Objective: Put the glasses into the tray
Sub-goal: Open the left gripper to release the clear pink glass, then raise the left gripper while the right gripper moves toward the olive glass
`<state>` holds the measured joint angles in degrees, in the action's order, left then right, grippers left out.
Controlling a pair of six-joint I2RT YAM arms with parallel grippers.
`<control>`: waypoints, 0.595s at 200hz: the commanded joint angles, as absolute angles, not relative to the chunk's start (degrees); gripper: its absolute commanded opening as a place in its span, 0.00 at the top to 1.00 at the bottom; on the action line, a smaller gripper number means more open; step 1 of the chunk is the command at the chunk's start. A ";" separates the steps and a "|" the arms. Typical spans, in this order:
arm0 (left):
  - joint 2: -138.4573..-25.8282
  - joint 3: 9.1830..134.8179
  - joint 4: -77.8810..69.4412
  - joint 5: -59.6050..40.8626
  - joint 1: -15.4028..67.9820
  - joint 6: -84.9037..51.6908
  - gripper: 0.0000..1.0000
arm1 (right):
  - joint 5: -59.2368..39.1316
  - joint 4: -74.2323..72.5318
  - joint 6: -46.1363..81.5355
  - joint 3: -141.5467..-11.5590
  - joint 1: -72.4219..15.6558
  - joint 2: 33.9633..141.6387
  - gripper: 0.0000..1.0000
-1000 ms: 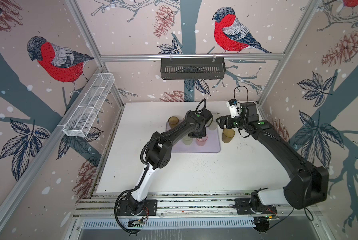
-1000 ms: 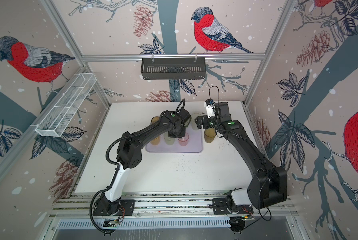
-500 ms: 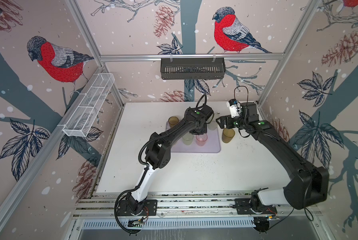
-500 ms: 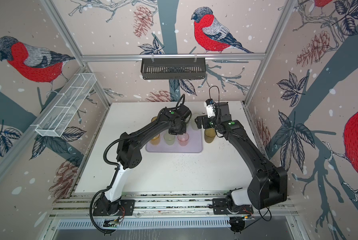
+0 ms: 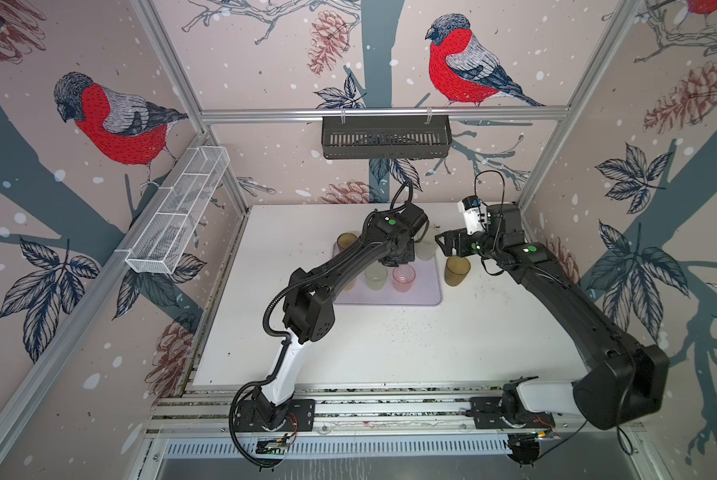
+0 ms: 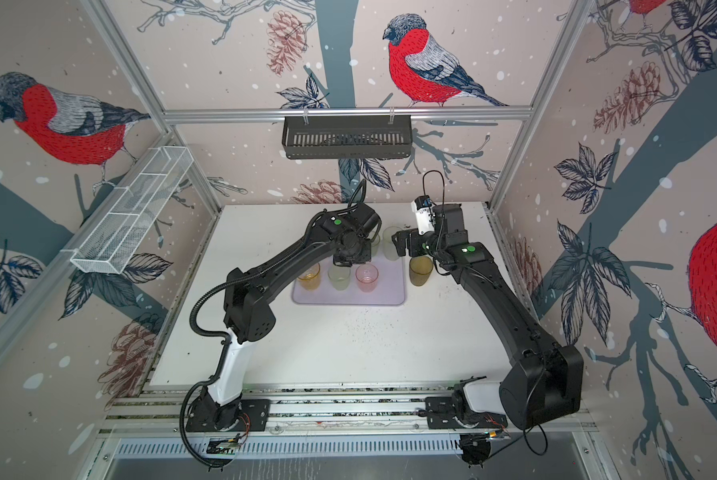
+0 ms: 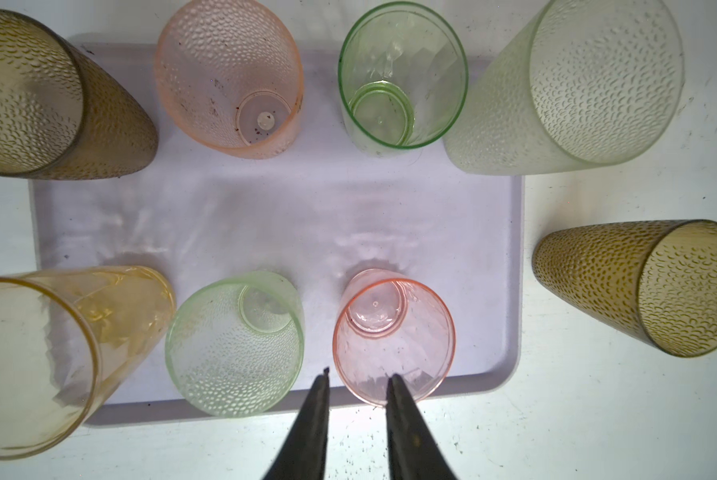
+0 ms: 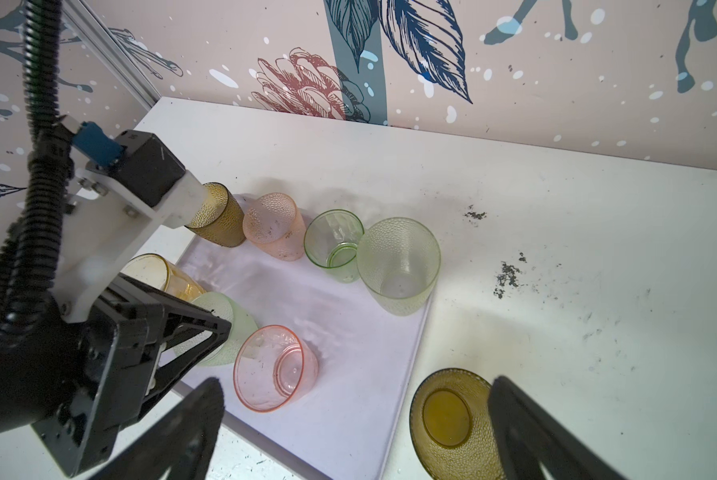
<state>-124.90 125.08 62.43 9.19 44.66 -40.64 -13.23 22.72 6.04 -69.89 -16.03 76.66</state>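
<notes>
The lilac tray (image 7: 265,216) holds several glasses in two rows. A smooth pink glass (image 7: 394,336) stands upright at its near edge beside a pale frosted green one (image 7: 234,345). My left gripper (image 7: 358,374) hovers above that pink glass's rim, slightly open and holding nothing. In both top views it hangs over the tray (image 5: 423,291) behind the pink glass (image 5: 403,277). A brown dimpled glass (image 8: 448,419) stands on the table just off the tray's right edge. My right gripper (image 8: 356,399) hangs wide open above it, one finger (image 8: 510,407) beside the glass.
A tall frosted glass (image 7: 577,87) and a tall brown glass (image 7: 28,91) stand at the tray's far corners, with a dimpled pink (image 7: 228,79) and a bright green glass (image 7: 402,79) between them. A yellow glass (image 7: 57,345) sits near left. Dark crumbs speckle the white table (image 8: 556,249).
My left gripper has risen and drawn back from the pink glass, which stays standing on the tray, and its jaws have parted a little. The right arm has risen slightly.
</notes>
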 commanded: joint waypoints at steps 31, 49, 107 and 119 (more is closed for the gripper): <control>-122.13 124.36 63.16 10.52 45.76 -42.87 0.66 | -12.54 24.59 6.55 -70.53 -16.22 75.43 0.00; -121.52 124.02 63.16 10.46 46.36 -43.00 0.66 | -11.82 25.21 6.63 -70.02 -16.26 74.76 0.00; -117.86 119.49 60.91 9.98 46.76 -40.63 0.55 | -8.26 27.54 8.06 -69.86 -16.34 73.71 0.00; -117.45 119.35 60.91 10.18 46.76 -39.32 0.54 | -7.10 27.98 8.44 -70.31 -16.56 73.91 0.00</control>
<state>-118.78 119.94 61.65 9.17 46.74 -41.69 -10.09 27.03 7.01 -69.43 -16.21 73.87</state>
